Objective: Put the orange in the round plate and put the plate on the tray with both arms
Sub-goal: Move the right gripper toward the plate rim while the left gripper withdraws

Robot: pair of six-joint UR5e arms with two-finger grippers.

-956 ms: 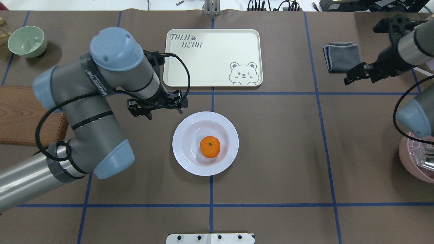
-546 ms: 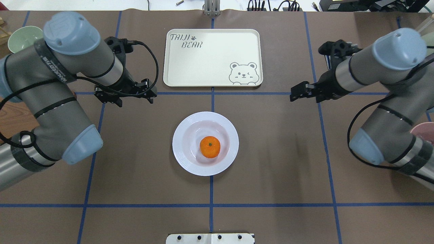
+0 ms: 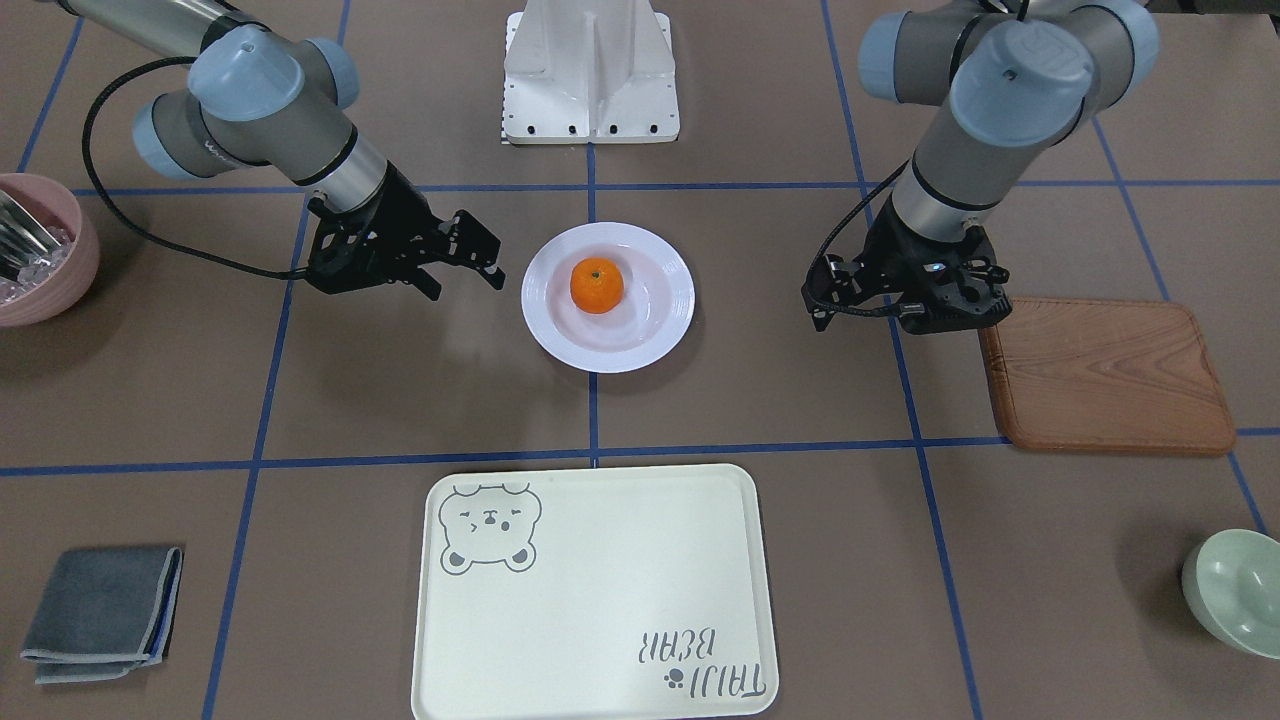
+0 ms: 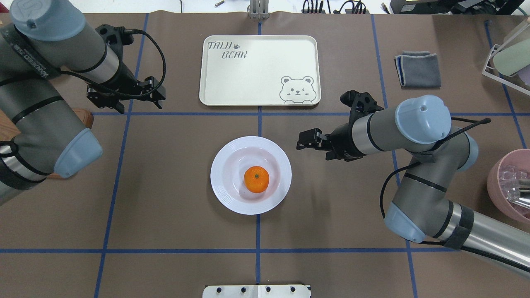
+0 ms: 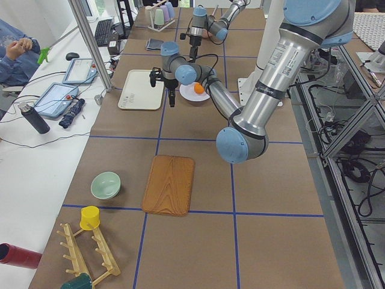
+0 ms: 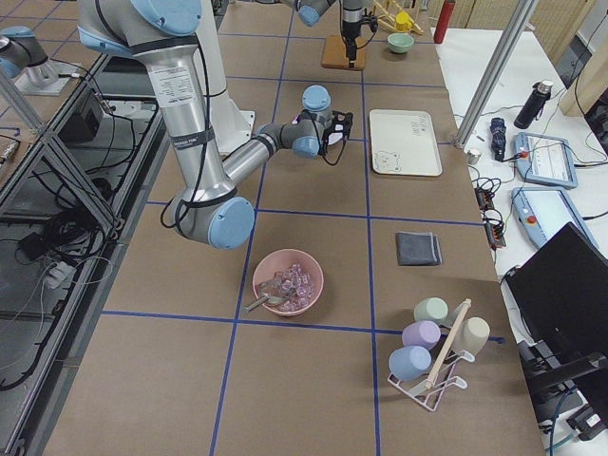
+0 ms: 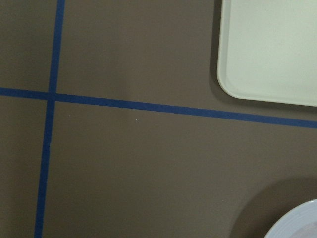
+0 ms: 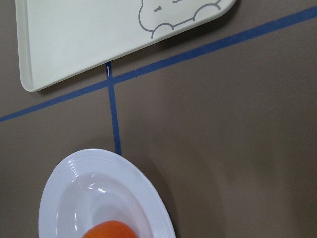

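Note:
The orange (image 4: 256,179) (image 3: 597,285) lies in the sunken centre of the white round plate (image 4: 221,188) (image 3: 655,325) at mid-table. Beyond the plate, the cream tray (image 4: 256,70) (image 3: 600,600) holds nothing. My left gripper (image 4: 140,104) (image 3: 905,315) hangs open and holds nothing, well left of the plate, near the tray's near-left corner. Open as well, my right gripper (image 4: 312,147) (image 3: 463,283) sits just off the plate's right rim without touching it. The right wrist view shows the plate (image 8: 64,198), the orange (image 8: 109,230) and the tray (image 8: 99,34), but no fingers.
A brown wooden board (image 3: 1110,375) lies under the left arm's side. A pale green bowl (image 3: 1235,590) sits far left. On the right are a pink bowl (image 4: 509,186) with utensils, a folded grey cloth (image 4: 418,68) and a cup rack (image 4: 507,54).
My left arm has pulled back leftward, away from the plate. My right arm has swung in from the far right to the plate's right side. Orange and plate stayed put.

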